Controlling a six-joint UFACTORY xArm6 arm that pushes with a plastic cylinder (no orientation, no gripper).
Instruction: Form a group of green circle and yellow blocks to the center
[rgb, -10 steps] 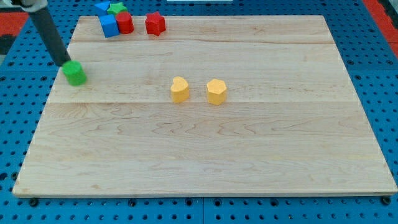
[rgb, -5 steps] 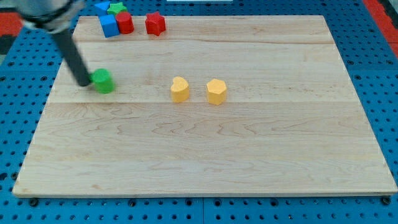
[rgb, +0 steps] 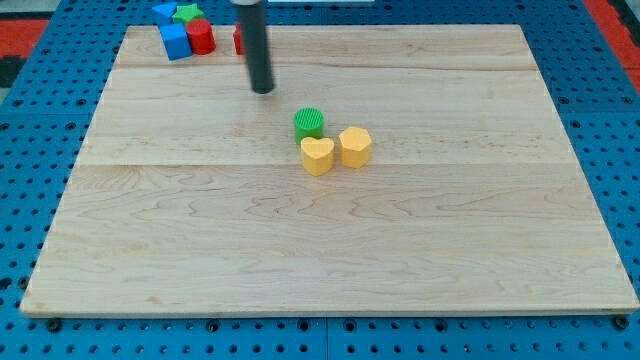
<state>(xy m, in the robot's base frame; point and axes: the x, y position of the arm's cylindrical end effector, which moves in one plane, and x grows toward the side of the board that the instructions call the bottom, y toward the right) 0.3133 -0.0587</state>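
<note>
Camera view, left to right. Blue pegboard bench (rgb: 30, 150) with rows of holes frames everything; a red patch (rgb: 612, 12) shows at the view's top right corner. On it sits a pale wooden board (rgb: 330, 260) made of horizontal planks, filling most of the view.

At the board's top left edge is a cluster: blue block (rgb: 176, 41), another blue block (rgb: 164, 13) behind it, green star (rgb: 186, 13), red block (rgb: 201, 37). Just right of those, a red block (rgb: 238, 38) is mostly hidden behind the rod, shape unclear.

My tip (rgb: 263, 90) is bare, carrying nothing, down on the board in the upper middle. It stands apart from the green circle (rgb: 310, 123), up and to the view's left of it, not touching.

Green circle is near board centre, touching or nearly touching the yellow heart (rgb: 318, 156) directly below it. Yellow hexagon-like block (rgb: 355, 147) sits just right of the heart, a small gap between them. The three form one tight group.
</note>
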